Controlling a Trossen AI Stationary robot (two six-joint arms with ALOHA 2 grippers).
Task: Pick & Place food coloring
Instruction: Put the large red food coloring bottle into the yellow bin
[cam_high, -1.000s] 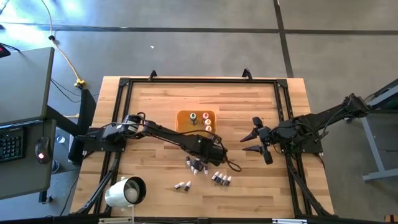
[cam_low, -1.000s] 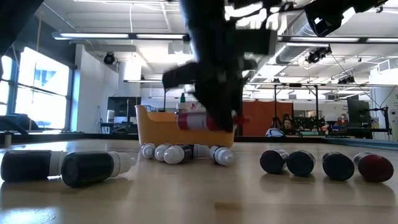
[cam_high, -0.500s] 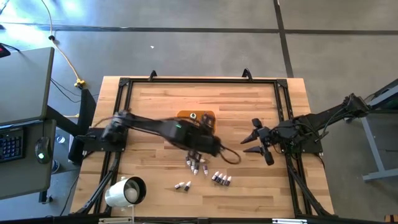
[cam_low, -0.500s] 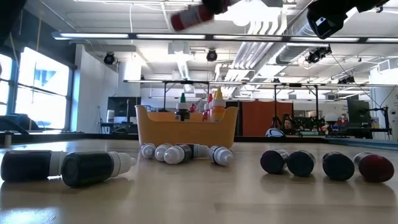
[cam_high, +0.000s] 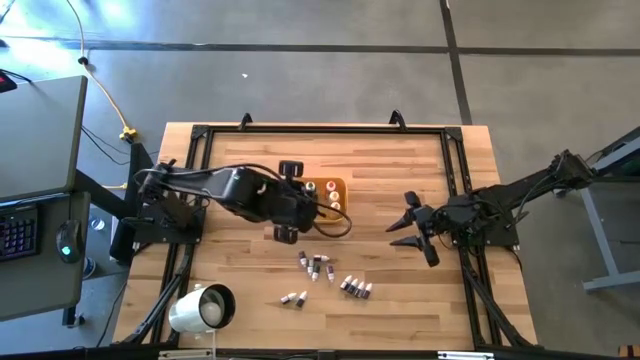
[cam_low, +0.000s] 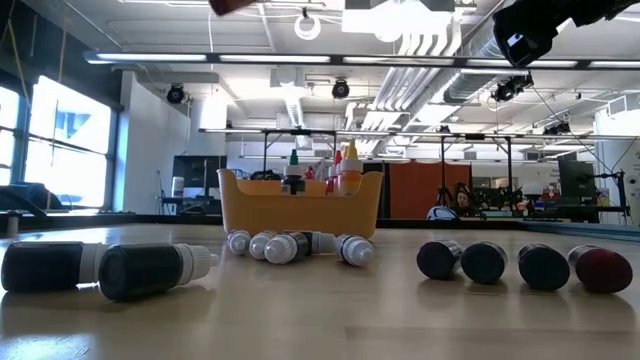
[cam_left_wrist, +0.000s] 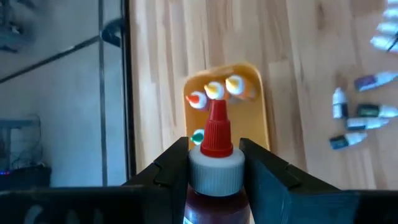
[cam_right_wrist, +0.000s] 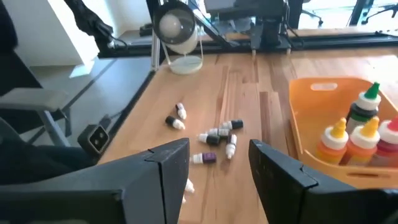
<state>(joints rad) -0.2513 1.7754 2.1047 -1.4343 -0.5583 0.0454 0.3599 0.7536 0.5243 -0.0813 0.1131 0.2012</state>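
Left gripper: the left gripper hangs raised over the middle of the wooden table, its two dark fingers clamped on the shoulders of a red-capped bottle.
Held bottle: pale collar and pointed red nozzle stand clear between the fingertips; the dark red body drops out of sight behind them. In the low view only a red tip shows at the upper edge.
Orange tray: the square orange tray lies on the table ahead of the clamped jaws, just beyond the nozzle in the left wrist view.
Bottles in tray: four bottles stand upright inside the tray, three with orange, yellow and red tips and one with a green tip.
Loose food coloring: a cluster of small bottles lies flat on the table off to one side of the left jaws, nearer the front edge than the tray; four more lie side by side beyond them, and a pair sits apart.
Right gripper: the right gripper waits over the table's right side, well apart from the tray, jaws part open with nothing between them.
White lamp: a white round lamp sits at the front left corner, far from both sets of jaws.
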